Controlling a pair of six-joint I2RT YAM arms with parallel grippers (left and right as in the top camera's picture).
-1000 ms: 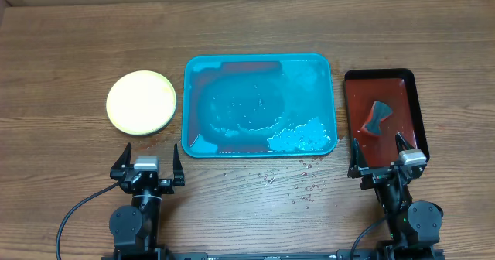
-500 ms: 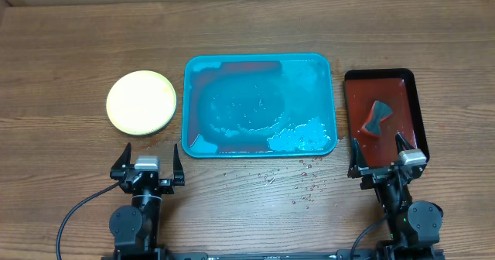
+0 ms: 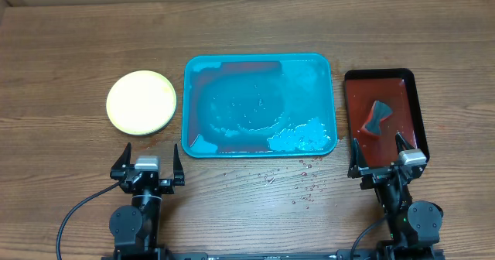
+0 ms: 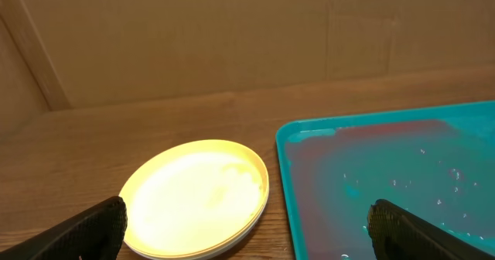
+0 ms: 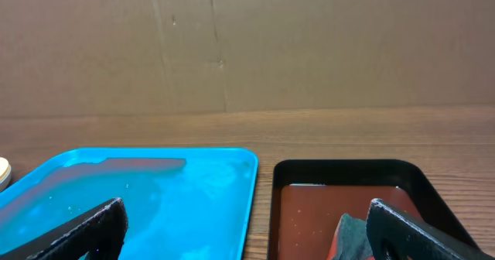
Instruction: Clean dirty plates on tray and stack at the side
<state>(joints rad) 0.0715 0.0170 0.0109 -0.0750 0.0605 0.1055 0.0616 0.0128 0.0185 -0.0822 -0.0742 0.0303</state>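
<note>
The pale yellow-green plates (image 3: 141,103) lie in one stack on the table left of the teal tray (image 3: 329,97); only the top plate shows, also in the left wrist view (image 4: 193,198). The tray holds water, foam and reddish film, no plates, and shows in both wrist views (image 4: 288,183) (image 5: 247,190). The pale blue-white plate is not visible. My left gripper (image 3: 147,167) (image 4: 247,233) is open and empty at the front, below the stack. My right gripper (image 3: 389,161) (image 5: 247,233) is open and empty, at the near end of the dark red tray.
A narrow dark red tray (image 3: 406,86) (image 5: 309,213) stands right of the teal tray and holds a dark sponge (image 3: 377,118) (image 5: 349,237). Water drops (image 3: 302,186) lie on the wood in front of the teal tray. A cardboard wall runs along the back.
</note>
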